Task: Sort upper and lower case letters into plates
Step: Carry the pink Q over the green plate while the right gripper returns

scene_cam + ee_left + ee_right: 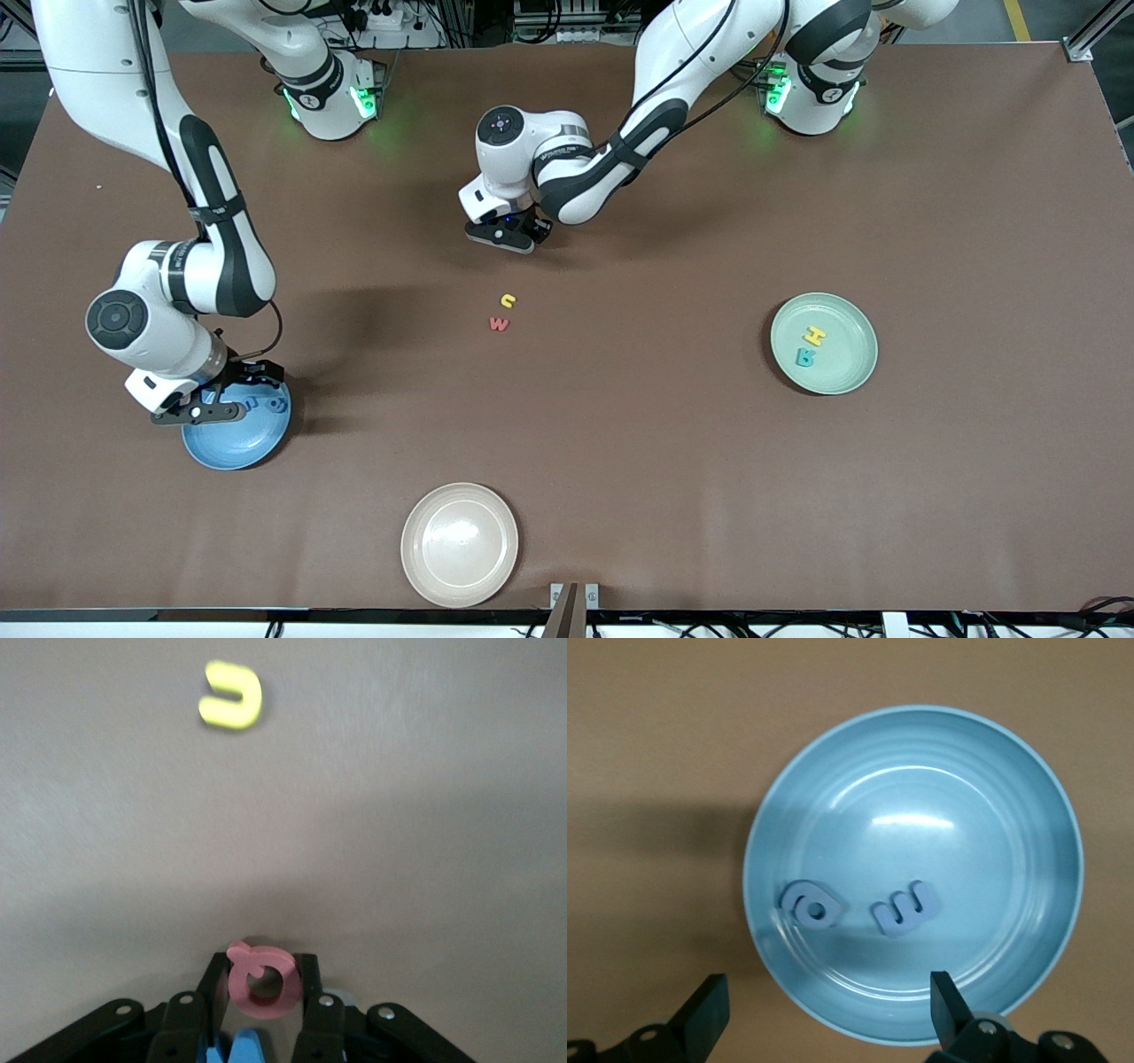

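The right gripper (215,400) hangs over the blue plate (239,439) near the right arm's end of the table, its fingers (704,1014) spread wide and holding nothing. Two blue letters lie in that plate, close together but apart: a rounded one (810,906) and an m-like one (904,908). The beige plate (460,543) sits nearest the front camera, with nothing showing in it. Around the middle of the table, the left gripper (509,232) is low over the brown table (620,443), its jaws closed on a small pink letter (263,981) with a round hole, pinched between the two fingers (312,992); a bit of blue shows just under that letter in the left wrist view, and what it is cannot be told. Nearer the front camera than that gripper lie the yellow letter (508,300) and, just beside it and nearer still, the red w (500,324), not touching. Toward the left arm's end sits the mint plate (824,343), holding a yellow H (814,335) and, just beside it, a teal letter (805,357).
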